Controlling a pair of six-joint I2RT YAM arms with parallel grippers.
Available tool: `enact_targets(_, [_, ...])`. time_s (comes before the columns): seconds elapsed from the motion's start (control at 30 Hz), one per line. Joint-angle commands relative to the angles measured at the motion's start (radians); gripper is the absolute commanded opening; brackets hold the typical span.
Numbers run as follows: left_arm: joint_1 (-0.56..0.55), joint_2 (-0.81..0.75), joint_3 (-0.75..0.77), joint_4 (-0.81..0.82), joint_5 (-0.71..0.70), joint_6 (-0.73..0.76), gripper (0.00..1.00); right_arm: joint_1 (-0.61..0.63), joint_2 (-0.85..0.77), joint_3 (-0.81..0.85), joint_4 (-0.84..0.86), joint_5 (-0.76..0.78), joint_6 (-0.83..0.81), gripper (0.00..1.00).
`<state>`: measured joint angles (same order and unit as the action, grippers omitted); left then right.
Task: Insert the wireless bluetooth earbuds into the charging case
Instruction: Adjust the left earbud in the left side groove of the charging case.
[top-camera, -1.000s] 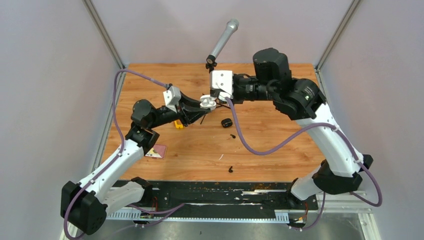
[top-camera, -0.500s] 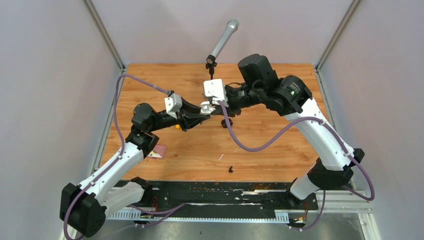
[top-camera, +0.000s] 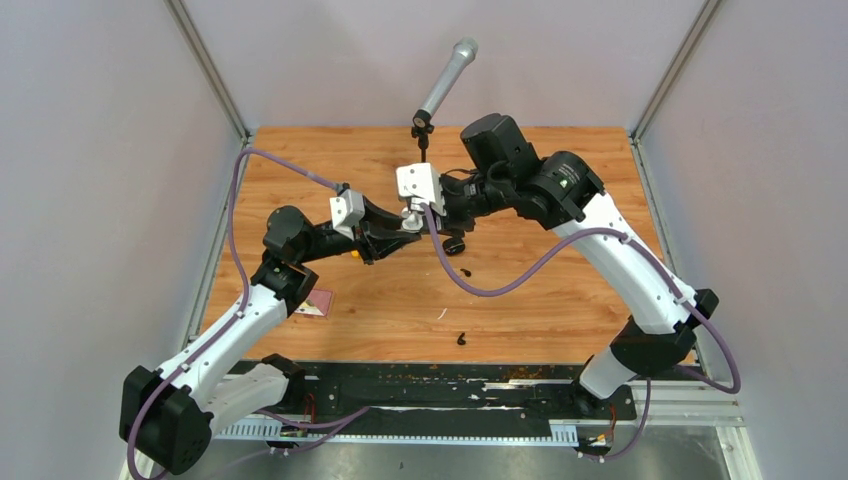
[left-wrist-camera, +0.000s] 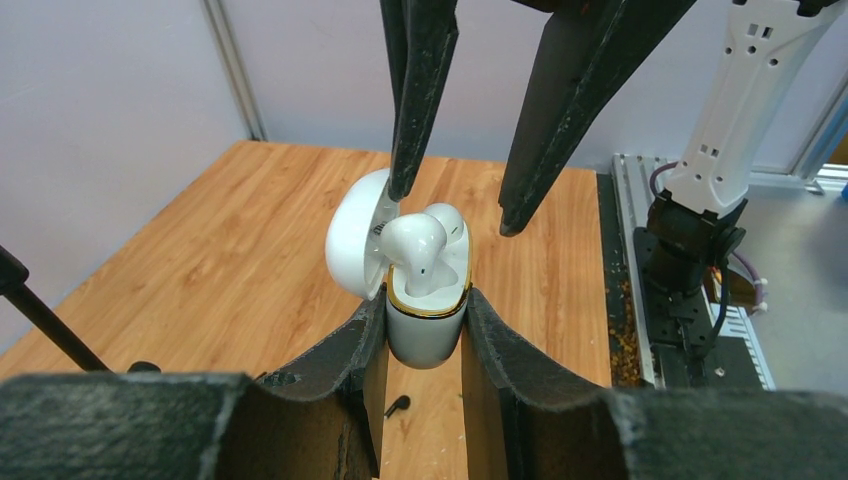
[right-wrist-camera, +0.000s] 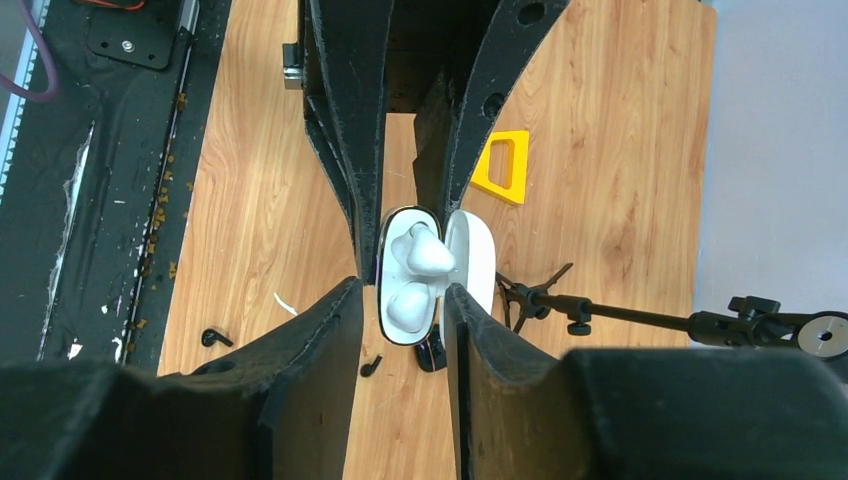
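Gripping the white charging case upright above the bench, the left pincer pinches its sides. Its lid open, two white earbuds sit inside, one poking up. The right pincer hangs spread over them, holding nothing. Two black earbuds lie on the bench.

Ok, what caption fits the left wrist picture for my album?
The left hand holds the open charging case, two white earbuds inside, right hand open just above.
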<state>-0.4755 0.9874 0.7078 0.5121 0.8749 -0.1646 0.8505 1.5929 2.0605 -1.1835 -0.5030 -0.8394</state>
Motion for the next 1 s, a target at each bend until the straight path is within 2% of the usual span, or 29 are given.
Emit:
enact_targets(0.0, [0.002,-0.006,0.028,0.022,0.025,0.035,0.0,0.011,0.0,-0.01,0.058,0.016,-0.015,0.38])
enact_targets(0.4, [0.002,-0.006,0.036,0.007,0.028,0.047,0.0,0.036,0.008,-0.01,0.067,0.002,-0.073,0.41])
enact_targets(0.73, [0.001,-0.009,0.03,0.017,-0.016,0.027,0.0,0.038,0.028,0.032,-0.008,0.0,-0.091,0.33])
enact_targets(0.97, [0.002,-0.009,0.026,0.001,-0.024,0.039,0.0,0.039,0.018,0.058,0.005,0.027,-0.066,0.33])
